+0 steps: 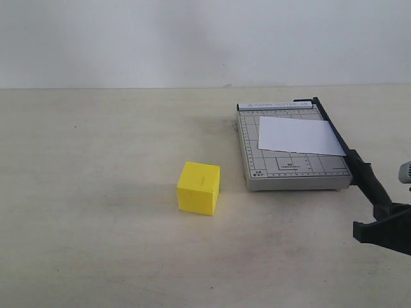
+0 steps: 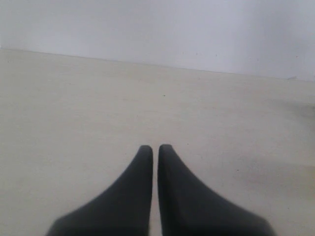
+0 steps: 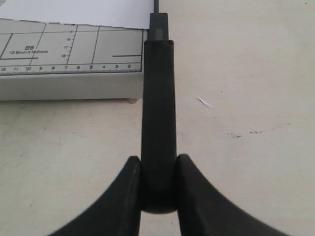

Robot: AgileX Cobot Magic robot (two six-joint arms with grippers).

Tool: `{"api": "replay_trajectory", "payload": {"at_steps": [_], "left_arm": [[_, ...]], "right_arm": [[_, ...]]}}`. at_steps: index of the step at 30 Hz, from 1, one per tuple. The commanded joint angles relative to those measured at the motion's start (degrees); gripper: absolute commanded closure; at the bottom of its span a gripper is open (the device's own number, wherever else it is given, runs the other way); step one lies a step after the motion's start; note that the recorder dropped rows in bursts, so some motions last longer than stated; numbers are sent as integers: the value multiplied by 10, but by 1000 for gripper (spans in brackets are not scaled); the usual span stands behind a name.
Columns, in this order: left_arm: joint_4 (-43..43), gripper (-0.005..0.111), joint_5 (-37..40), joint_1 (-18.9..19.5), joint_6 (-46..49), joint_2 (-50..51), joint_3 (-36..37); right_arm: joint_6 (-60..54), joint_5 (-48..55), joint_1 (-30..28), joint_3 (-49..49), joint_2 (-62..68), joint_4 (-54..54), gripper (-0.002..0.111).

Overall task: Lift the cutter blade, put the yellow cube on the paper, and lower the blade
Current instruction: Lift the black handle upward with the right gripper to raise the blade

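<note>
The yellow cube rests on the tabletop, left of the grey gridded board. The white paper lies on that board, and its edge also shows in the right wrist view as paper. Along the board's right side lies the cutter blade, lowered, its thick black handle sticking out toward the front. My right gripper is shut on the blade's handle, one finger on each side of its rounded end. My left gripper is shut and empty above bare table, out of the exterior view.
The grey board stands a little off the table on small feet. A small white scrap lies on the table beside the handle. A pale wall closes the far side of the table.
</note>
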Motion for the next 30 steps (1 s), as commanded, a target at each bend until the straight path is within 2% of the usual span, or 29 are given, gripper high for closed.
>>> {"api": "replay_trajectory", "payload": {"at_steps": [1, 18, 30], "left_arm": [[3, 102, -8, 1, -3, -2, -2], [3, 102, -8, 1, -3, -2, -2], [3, 102, -8, 1, -3, -2, -2]], "right_arm": [[3, -40, -1, -1, -1, -4, 108], [9, -67, -1, -1, -132, -13, 108], [8, -96, -1, -1, -167, -13, 108]]}}
